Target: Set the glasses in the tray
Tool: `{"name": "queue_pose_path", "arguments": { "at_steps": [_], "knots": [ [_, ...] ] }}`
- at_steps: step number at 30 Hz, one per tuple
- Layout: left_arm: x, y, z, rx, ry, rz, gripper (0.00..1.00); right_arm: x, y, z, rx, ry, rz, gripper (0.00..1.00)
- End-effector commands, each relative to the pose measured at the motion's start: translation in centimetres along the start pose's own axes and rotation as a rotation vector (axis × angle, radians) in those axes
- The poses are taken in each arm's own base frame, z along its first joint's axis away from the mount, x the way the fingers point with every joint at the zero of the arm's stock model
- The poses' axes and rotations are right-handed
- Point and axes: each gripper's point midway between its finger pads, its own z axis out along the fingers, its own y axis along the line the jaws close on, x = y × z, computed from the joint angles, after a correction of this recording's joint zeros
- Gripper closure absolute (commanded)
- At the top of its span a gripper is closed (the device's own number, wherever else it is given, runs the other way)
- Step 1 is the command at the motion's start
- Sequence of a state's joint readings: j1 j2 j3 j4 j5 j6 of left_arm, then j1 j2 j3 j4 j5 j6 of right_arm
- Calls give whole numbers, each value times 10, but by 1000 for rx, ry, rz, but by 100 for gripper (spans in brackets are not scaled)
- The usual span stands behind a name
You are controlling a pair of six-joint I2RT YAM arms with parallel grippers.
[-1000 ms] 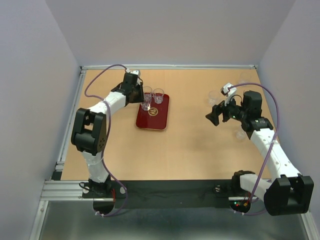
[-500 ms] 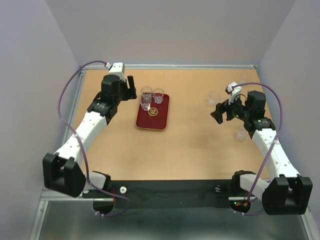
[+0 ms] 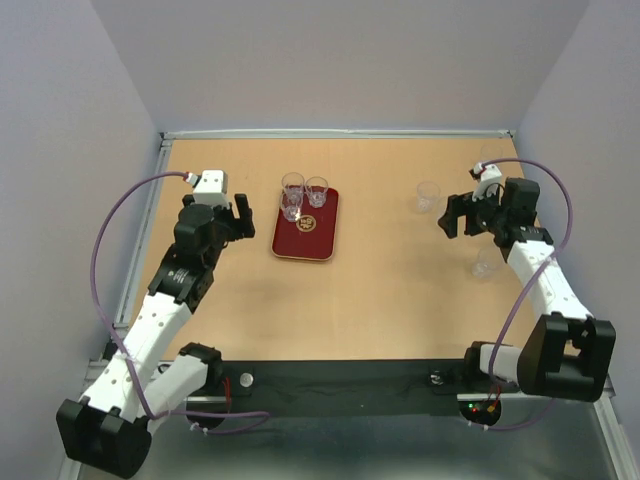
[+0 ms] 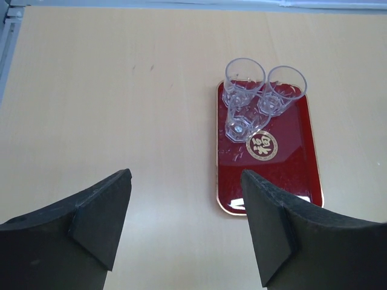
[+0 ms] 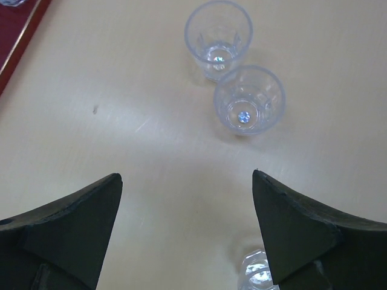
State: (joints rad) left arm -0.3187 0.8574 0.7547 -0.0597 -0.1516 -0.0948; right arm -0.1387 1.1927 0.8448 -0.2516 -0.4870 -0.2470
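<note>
Table (image 3: 380, 290): pale wood, matt and smooth, grain barely showing. Tray (image 4: 290, 181): dark red, high gloss, lacquer-like, with soft reflections. Its thin pale-gold rim and gold emblem were slightly shiny. Glasses (image 4: 244, 81): clear and glossy, with faceted lower walls; glass or plastic, could not tell. Left gripper (image 4: 186, 175) and right gripper (image 5: 186, 175): fingers were matt black, plastic-looking, faintly grainy. Arm shells (image 3: 150, 325): white, smooth, low sheen. Rail (image 3: 125, 380) at the near edge: bare grey metal, ribbed.
</note>
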Motion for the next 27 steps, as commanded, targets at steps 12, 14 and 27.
{"name": "queue_pose_path", "arguments": {
  "at_steps": [12, 14, 27],
  "knots": [
    [-23, -8, -25, 77, -132, -3, 16, -15, -81, 64, 240, 72, 339, 31],
    [-23, -8, -25, 76, -135, -3, 16, -18, -85, 69, 245, 72, 348, 35],
    [-25, -5, -27, 62, -143, -2, 16, -3, -98, 96, 247, 145, 383, 60]
  ]
}}
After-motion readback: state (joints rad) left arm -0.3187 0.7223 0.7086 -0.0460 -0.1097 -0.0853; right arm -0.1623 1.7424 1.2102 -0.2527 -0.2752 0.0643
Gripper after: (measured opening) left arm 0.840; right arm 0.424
